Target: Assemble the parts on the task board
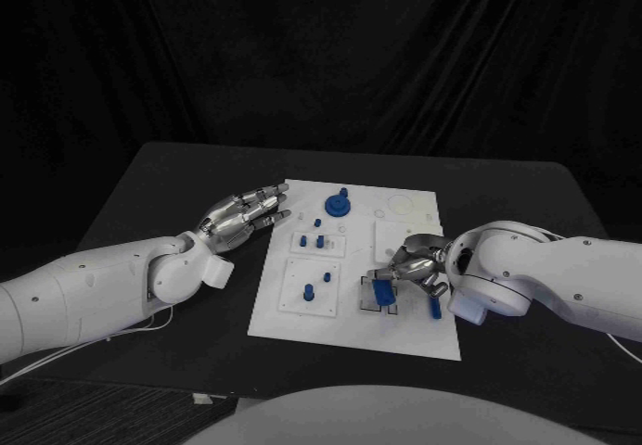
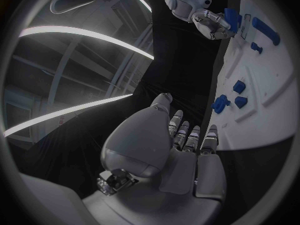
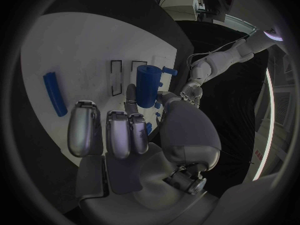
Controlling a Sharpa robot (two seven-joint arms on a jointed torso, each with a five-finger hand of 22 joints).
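Note:
The white task board (image 1: 402, 334) lies in the middle of the black table. My right hand (image 1: 417, 269) is low over the board's right side and pinches a blue cylinder (image 1: 381, 293) between thumb and finger, level over two dark slots (image 3: 116, 77). The cylinder (image 3: 148, 85) stands out clearly in the right wrist view. Beside this hand a long blue bar (image 1: 435, 302) lies flat on the board. My left hand (image 1: 245, 218) hovers at the board's far left edge with its fingers stretched out, holding nothing.
A round blue part with a handle (image 1: 339, 204) sits at the board's far middle. Small blue pegs (image 1: 312, 241) stand in a square plate on the left, and two more (image 1: 311, 294) farther from me. Bare table surrounds the board.

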